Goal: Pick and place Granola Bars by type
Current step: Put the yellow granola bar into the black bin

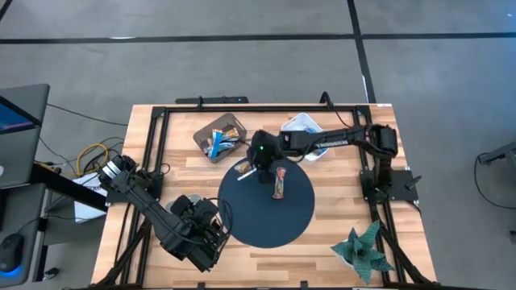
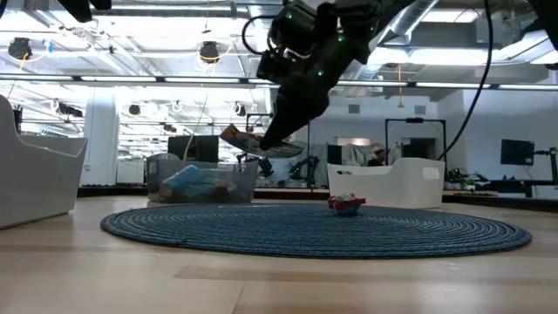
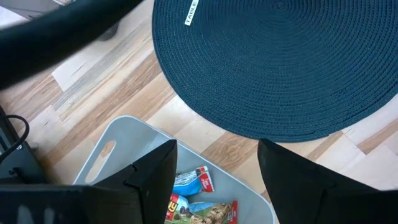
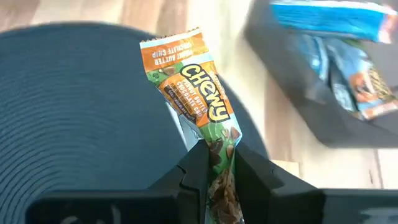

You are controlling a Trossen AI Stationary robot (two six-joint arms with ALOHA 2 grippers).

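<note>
My right gripper (image 4: 221,163) is shut on an orange-brown granola bar (image 4: 189,78) above the far left rim of the round blue mat (image 1: 266,217); it also shows in the low view (image 2: 261,139). A second bar (image 1: 279,182) lies flat on the mat and shows in the low view (image 2: 346,205). A brown bin (image 1: 219,137) beyond the mat holds several bars. My left gripper (image 3: 217,180) is open above a white bin (image 3: 118,146) that holds more bars (image 3: 196,202), by the mat's near left rim. My right gripper pinches the orange-brown bar near its middle between its two fingers. The fingers slant down toward the table's left. The bar sticks out past the fingertips, lengthwise with them, lifted clear of the mat (image 2: 237,135).
Another white bin (image 1: 305,127) stands at the back, partly under my right arm. A green leafy ornament (image 1: 363,251) sits at the near right corner. A black frame (image 1: 153,161) runs round the table's edges. Most of the mat lies bare.
</note>
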